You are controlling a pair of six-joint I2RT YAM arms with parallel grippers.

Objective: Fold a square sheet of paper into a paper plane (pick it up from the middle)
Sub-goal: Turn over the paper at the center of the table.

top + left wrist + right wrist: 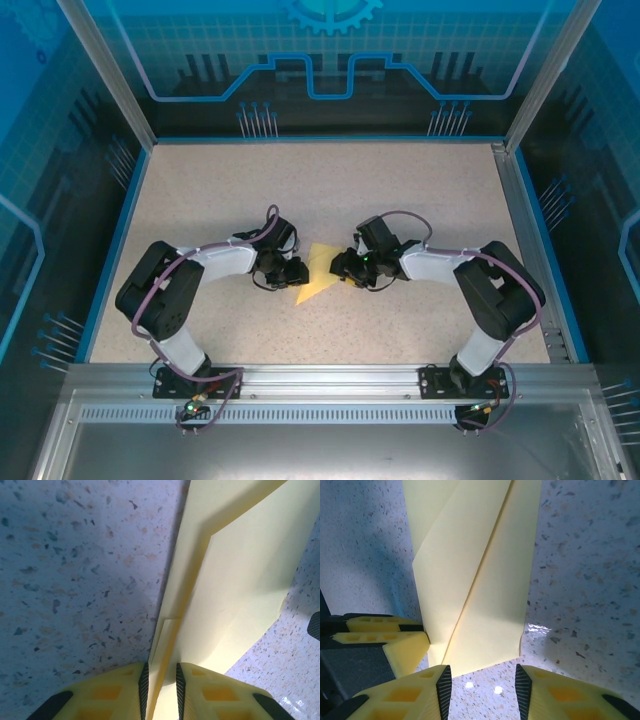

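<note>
**Position.** The yellow paper (318, 272) lies partly folded at the middle of the bench (400, 190), between the two claws.

**Claw state.**
- The left claw (160, 692) is part open around the paper. Its black pads stand apart with a raised, layered fold between them.
- The right claw (482, 687) stands open and holds nothing. The near edge of the paper lies just ahead of its fingertips, not between the pads.

**Step in hand (judged).** The step is setting one of the long folds of the dart. The plane is not yet finished.

**Procedure.**
1. The left claw should act as the anchor and pinch firmly without pulling.
2. The right claw should come in low and take only the free layer.
3. Edges should be matched before any crease is pressed.
4. Pressure should run along the crease, outward from the anchored end.
5. A sideways drag risks buckling the sheet or pulling it out of the pinch.

**Materials and shapes.**
- The paper is thin, matte, pale yellow and unmarked. It will likely hold a sharp crease but bend under little load.
- In the right wrist view, a diagonal flap overlaps the layer beneath, and its crease runs toward the claw.
- The bench is hard, speckled and slightly glossy, with highlights near the fingertips, so the paper will probably slide easily on it.
- The claw fingers are yellow plastic with ribbed black pads.
</note>
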